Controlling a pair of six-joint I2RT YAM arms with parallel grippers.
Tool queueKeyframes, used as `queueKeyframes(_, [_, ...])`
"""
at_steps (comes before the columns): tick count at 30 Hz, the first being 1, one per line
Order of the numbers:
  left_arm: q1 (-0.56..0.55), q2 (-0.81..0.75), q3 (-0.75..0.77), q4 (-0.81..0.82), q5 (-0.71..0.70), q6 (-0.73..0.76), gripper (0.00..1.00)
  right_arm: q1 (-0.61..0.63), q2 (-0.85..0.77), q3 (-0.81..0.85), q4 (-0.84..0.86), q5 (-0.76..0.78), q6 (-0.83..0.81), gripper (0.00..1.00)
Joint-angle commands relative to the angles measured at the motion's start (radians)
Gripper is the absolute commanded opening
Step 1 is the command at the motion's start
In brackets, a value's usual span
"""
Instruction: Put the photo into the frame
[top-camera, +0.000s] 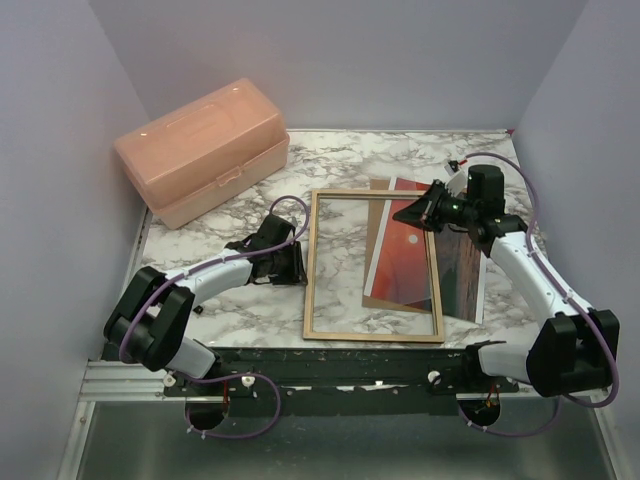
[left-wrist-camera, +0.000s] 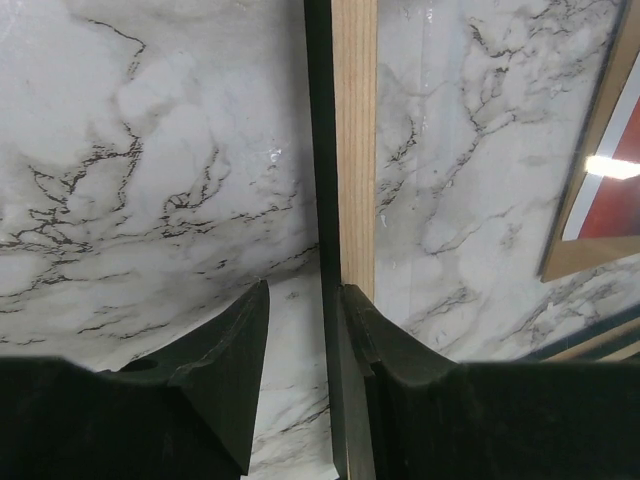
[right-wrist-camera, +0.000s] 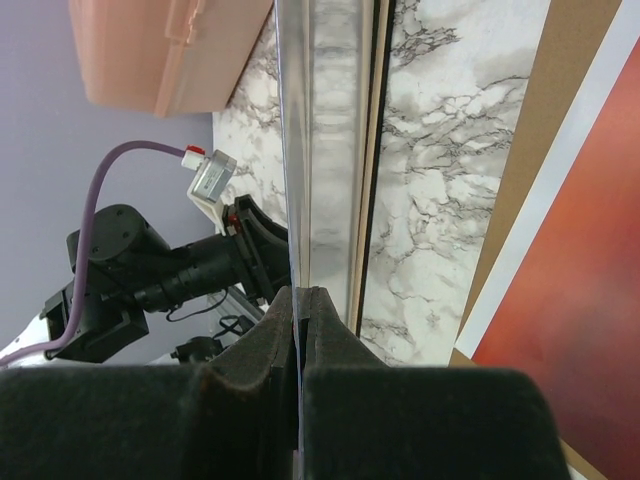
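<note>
Marble table under both grippers. Pink box well beyond L gripper. Frame flat btwn grippers, tan side up; its L rail beside L fingers, jaws narrow, not clamped. Photo on brown board, just under R gripper, partly beneath frame's R rail. R gripper pinched shut on thin clear pane.

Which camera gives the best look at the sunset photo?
The top external view: it shows the photo, red with a white border, under the frame, partly hidden by the right gripper and the frame's right rail. The right wrist view catches only a red patch and border strip; the left wrist view only a sliver.
</note>
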Motion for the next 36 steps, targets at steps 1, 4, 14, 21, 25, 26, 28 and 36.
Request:
queueKeyframes(1, [-0.002,0.019,0.016,0.000,-0.009,0.017,0.34,-0.004,0.012,-0.013,0.048,-0.021,0.029,0.00])
queueKeyframes(4, [-0.002,0.021,0.018,-0.007,-0.013,0.020,0.33,-0.004,0.026,-0.018,0.055,-0.019,0.039,0.00])
queueKeyframes(14, [-0.002,0.029,0.018,-0.010,-0.015,0.020,0.32,-0.003,0.022,-0.038,0.055,-0.033,0.061,0.00])
queueKeyframes(21, [-0.002,0.032,0.019,-0.014,-0.019,0.022,0.31,-0.004,-0.015,-0.061,0.056,-0.042,0.096,0.00])
queueKeyframes(25, [-0.002,0.030,0.019,-0.015,-0.019,0.025,0.30,-0.004,-0.043,-0.071,0.062,-0.028,0.122,0.00])
queueKeyframes(26, [-0.002,0.031,0.019,-0.015,-0.019,0.026,0.30,-0.004,-0.051,-0.075,0.064,-0.026,0.128,0.00])
queueKeyframes(28, [-0.002,0.030,0.020,-0.019,-0.021,0.027,0.30,-0.004,-0.059,-0.082,0.070,-0.026,0.140,0.00])
queueKeyframes(36, [-0.002,0.032,0.018,-0.017,-0.024,0.029,0.29,-0.004,-0.064,-0.106,0.085,-0.031,0.149,0.00])
